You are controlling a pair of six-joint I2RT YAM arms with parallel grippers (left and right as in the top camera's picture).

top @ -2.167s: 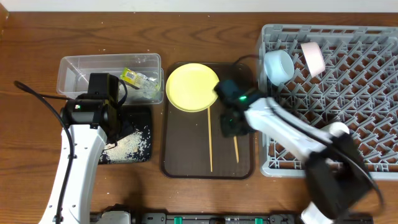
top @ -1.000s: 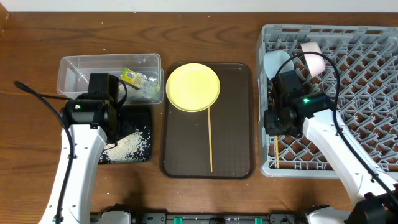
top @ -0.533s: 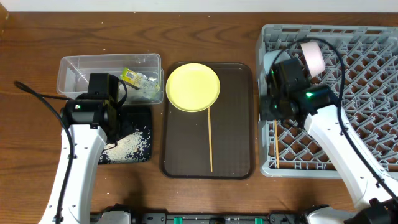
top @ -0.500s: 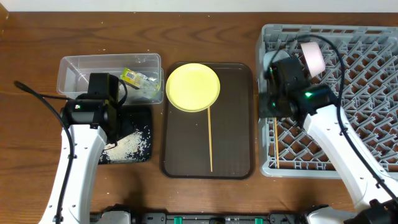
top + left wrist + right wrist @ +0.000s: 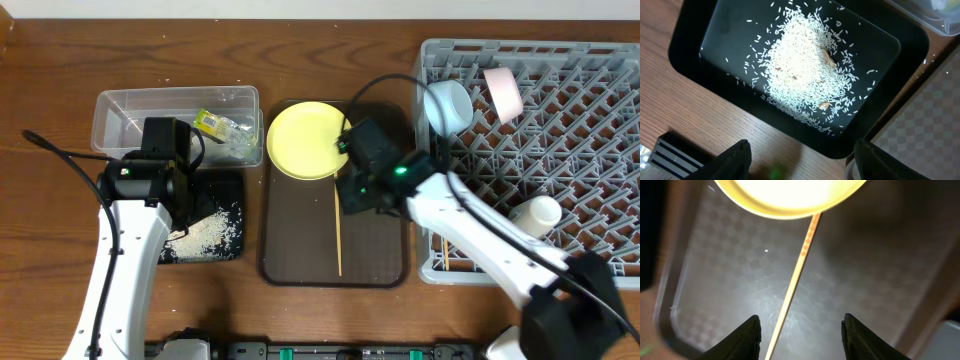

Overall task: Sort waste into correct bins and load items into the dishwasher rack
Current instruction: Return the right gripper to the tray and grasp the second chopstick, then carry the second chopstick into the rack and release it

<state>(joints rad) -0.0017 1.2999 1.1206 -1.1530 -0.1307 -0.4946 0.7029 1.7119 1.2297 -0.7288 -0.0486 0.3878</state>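
Right gripper [image 5: 800, 342] hangs low over the brown tray [image 5: 880, 280], jaws apart and holding nothing. I see one wooden chopstick [image 5: 792, 287] lying flat between its fingers, running ahead until its far end meets the rim of the yellow plate [image 5: 785, 195]. From overhead, the grey rack [image 5: 600, 120] sits to its right, with a light blue bowl [image 5: 447, 103] inside. Left gripper [image 5: 805, 167] hovers, jaws wide and empty, above the black tray [image 5: 690, 45] of rice [image 5: 805, 75]. Just beyond it lies the clear tub [image 5: 120, 110] holding the green-and-yellow wrapper [image 5: 225, 130].
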